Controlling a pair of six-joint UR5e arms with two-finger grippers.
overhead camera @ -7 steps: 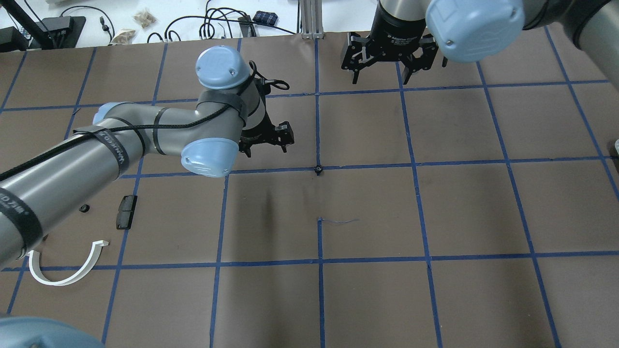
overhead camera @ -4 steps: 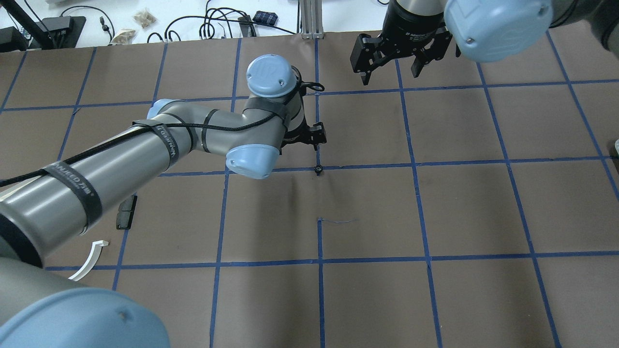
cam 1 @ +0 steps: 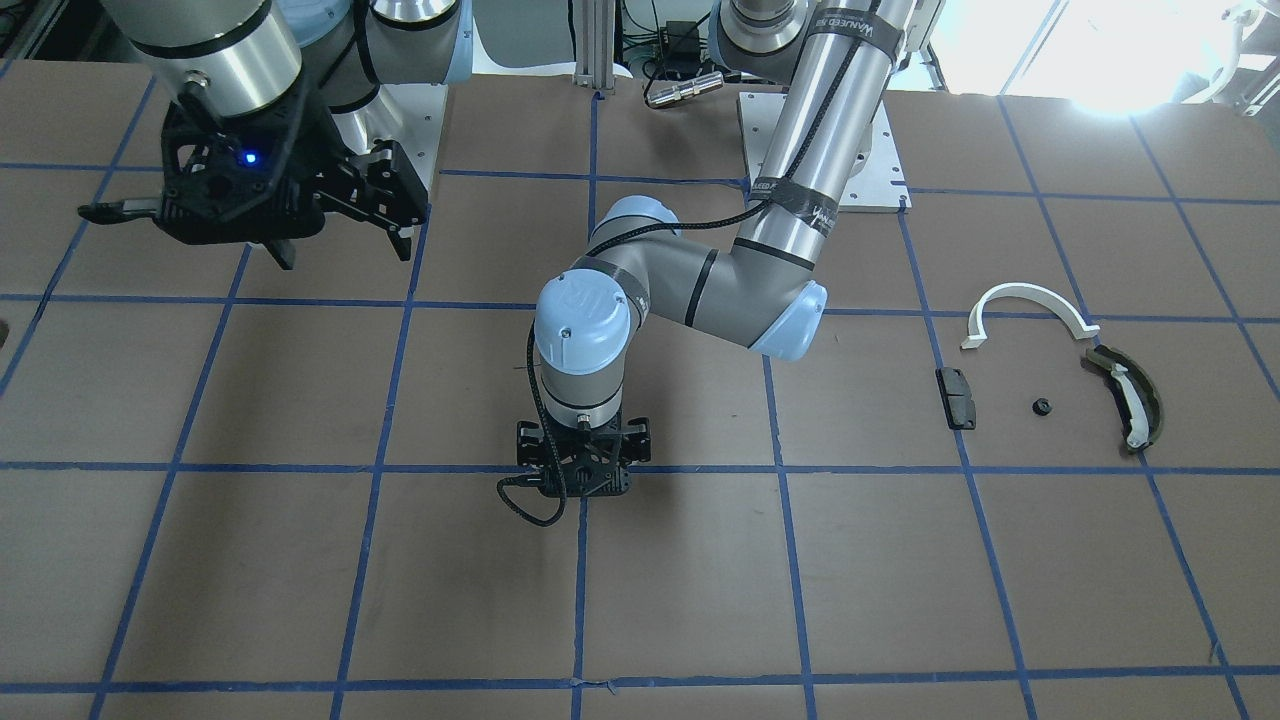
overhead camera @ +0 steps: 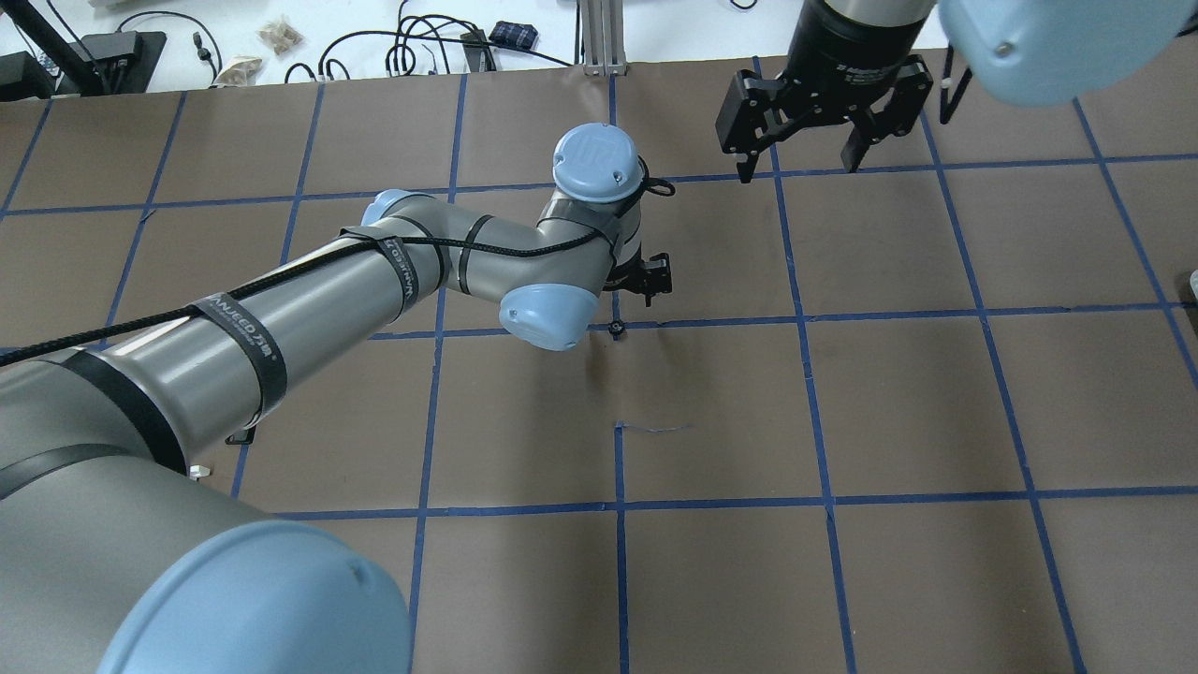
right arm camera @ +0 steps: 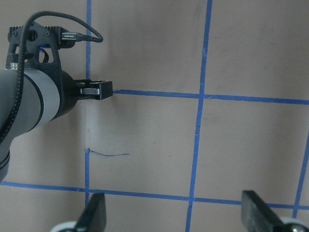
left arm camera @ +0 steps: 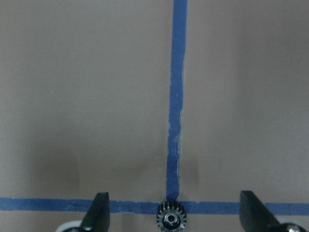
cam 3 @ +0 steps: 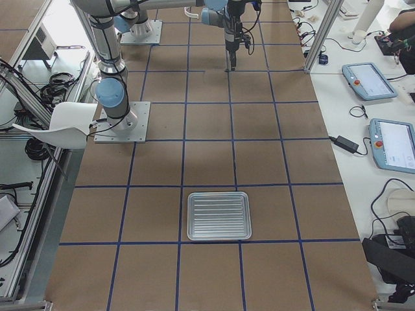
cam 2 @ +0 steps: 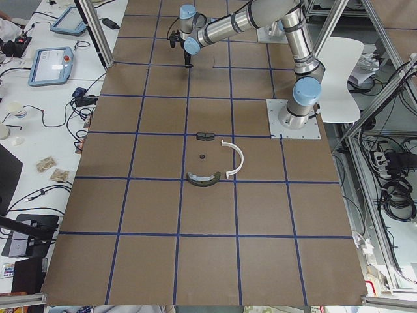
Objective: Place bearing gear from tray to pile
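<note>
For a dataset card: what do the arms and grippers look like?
The left arm and right arm: silver-grey tubes, light-blue joint caps; lettered black straps hold a black cable on the left. The left gripper and right gripper: black.

**Brown, blue, black, white**

The surface [overhead camera: 889, 402] is showing brown under a blue tape grid. The bearing gear [left arm camera: 171, 220] is showing black teeth around a silvery centre. At three o'clock, front-facing view, the pile [cam 1: 1041, 406] is mixing a white half-ring arc [cam 1: 1030, 290], an olive curved piece [cam 1: 1150, 392] with a white strip [cam 1: 1130, 405] and a black block [cam 1: 955, 397]. The tray [cam 3: 219, 215] is gleaming ribbed silver.
</note>
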